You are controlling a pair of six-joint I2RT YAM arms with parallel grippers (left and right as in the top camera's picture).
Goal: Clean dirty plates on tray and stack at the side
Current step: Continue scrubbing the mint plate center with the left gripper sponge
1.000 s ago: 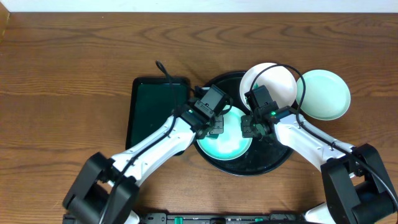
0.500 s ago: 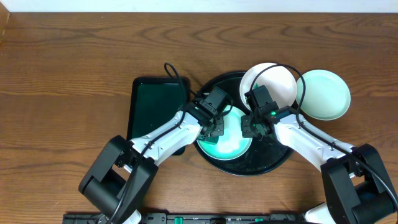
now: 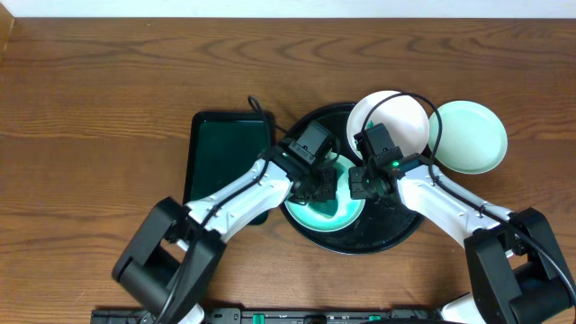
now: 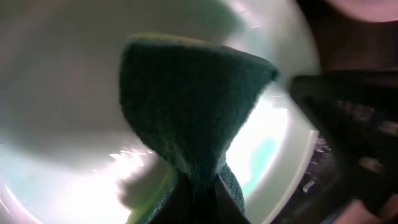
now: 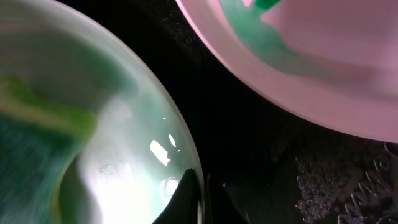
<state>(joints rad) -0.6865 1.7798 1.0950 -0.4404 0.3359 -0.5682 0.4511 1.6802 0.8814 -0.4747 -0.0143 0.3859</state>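
Observation:
A pale mint plate (image 3: 317, 216) lies on the round black tray (image 3: 396, 225). My left gripper (image 3: 322, 191) is shut on a dark green sponge (image 4: 193, 106), whose folded end presses into that plate (image 4: 62, 93). My right gripper (image 5: 202, 202) is shut on the same plate's right rim (image 5: 180, 168), one finger inside and one outside. A white plate (image 3: 396, 117) with a green smear (image 5: 249, 25) leans on the tray's upper right rim. Another mint plate (image 3: 470, 137) rests on the table to the right of the tray.
A dark green rectangular tray (image 3: 225, 157) lies left of the black tray, and my left arm crosses its lower right corner. Cables loop above both wrists. Brown wooden table surrounds everything.
My left gripper has slid the sponge a little to the right across the mint plate, and the left arm has swung in. The right gripper has held still on the rim.

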